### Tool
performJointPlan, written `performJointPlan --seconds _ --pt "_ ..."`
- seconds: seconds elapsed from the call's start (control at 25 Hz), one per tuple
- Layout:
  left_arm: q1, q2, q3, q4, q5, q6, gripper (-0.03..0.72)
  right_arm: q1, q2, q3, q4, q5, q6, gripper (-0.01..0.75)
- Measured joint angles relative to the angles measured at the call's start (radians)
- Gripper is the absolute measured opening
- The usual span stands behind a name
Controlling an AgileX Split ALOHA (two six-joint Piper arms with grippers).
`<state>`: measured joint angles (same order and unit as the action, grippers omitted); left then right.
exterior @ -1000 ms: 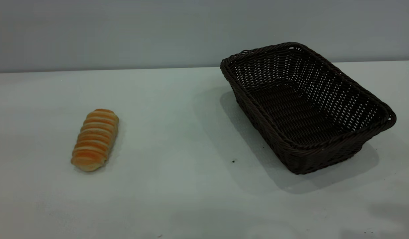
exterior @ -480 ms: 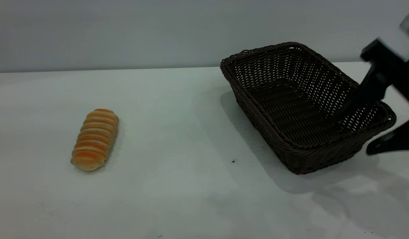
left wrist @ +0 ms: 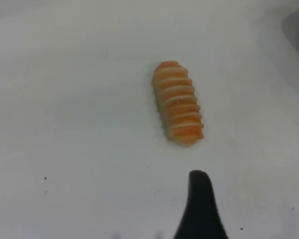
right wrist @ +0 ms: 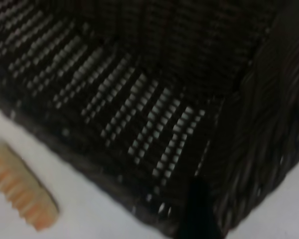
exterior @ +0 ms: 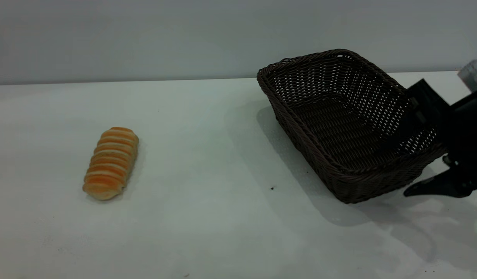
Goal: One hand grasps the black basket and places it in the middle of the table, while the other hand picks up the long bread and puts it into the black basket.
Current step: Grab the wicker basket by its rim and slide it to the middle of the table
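The black basket [exterior: 300,128] stands on the right half of the table [exterior: 207,162], empty. My right gripper [exterior: 407,162] is open at the basket's right end. One finger is inside the basket against the end wall and the other is outside, low over the table. The right wrist view shows the basket's inside [right wrist: 139,99] and one finger [right wrist: 197,209] at the wall. The long bread [exterior: 111,162] lies on the left half of the table. My left gripper [left wrist: 229,199] is open above the table, short of the bread [left wrist: 178,102], and is out of the exterior view.
The bread also shows beyond the basket in the right wrist view [right wrist: 22,191]. A grey wall runs along the table's far edge [exterior: 145,80]. Bare tabletop lies between the bread and the basket.
My right arm has come in from the right and dropped to the basket's right end, one finger going inside. The bread has not moved.
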<state>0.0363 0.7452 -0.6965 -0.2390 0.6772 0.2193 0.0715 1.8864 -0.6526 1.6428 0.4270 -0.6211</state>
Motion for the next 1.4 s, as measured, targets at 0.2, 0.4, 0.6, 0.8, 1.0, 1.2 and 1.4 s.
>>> performJointPlan --seconds 0.2,0.4,0.6,0.8,1.0,1.2,1.4 --pt "0.0 0.0 0.0 -0.001 -0.003 0.0 0.58 0.0 0.07 -0.039 0.095 -0.015 -0.077 0.593" --pt "0.0 0.0 0.0 -0.001 -0.003 0.0 0.58 0.0 0.116 -0.069 0.139 -0.066 -0.077 0.562" --pt "0.0 0.0 0.0 -0.001 -0.003 0.0 0.58 0.0 0.158 -0.109 0.151 -0.113 -0.018 0.444" --pt "0.0 0.0 0.0 -0.001 -0.003 0.0 0.58 0.0 0.175 -0.13 0.154 -0.126 0.019 0.227" --pt "0.0 0.0 0.0 -0.001 -0.003 0.0 0.58 0.0 0.176 -0.131 0.154 -0.119 0.028 0.094" --pt "0.0 0.0 0.0 -0.001 -0.003 0.001 0.58 -0.005 0.178 -0.14 0.099 -0.044 0.031 0.094" --pt "0.0 0.0 0.0 -0.001 -0.004 0.0 0.58 -0.033 0.185 -0.273 -0.215 0.141 0.064 0.094"
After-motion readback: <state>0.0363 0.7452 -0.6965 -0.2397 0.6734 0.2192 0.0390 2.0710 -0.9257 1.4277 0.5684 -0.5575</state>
